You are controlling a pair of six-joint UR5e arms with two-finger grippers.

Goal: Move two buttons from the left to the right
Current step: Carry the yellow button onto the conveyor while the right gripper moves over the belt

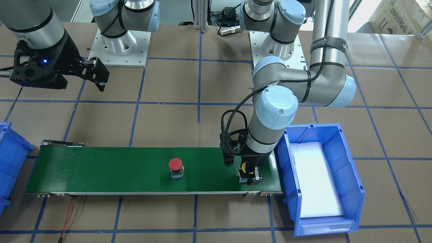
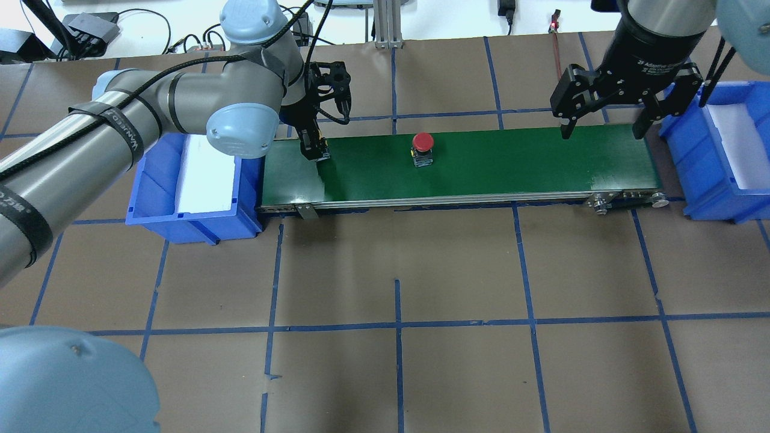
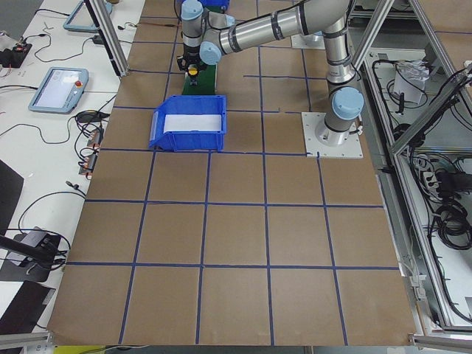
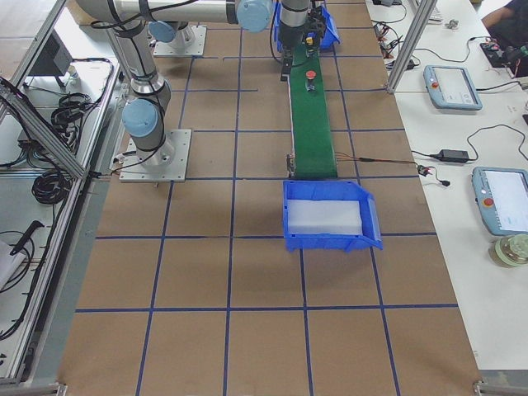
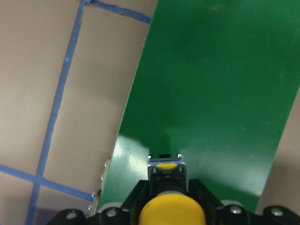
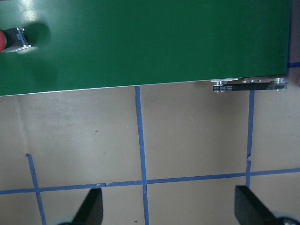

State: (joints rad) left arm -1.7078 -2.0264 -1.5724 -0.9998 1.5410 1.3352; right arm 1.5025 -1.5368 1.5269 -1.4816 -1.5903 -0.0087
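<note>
Yellow mushroom-cap button (image 5: 172, 212) in left gripper (image 1: 249, 177)

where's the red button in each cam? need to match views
Front-facing: red button near the belt's middle.
Overhead: red button near the belt's middle, towards the far edge.
Exterior left: cannot make it out.
Exterior right: red button near the top, on the belt's far half.
Left wrist: not in it.
Right wrist: red button top-left corner, cut by the edge.
Shared landmark: green belt.
</note>
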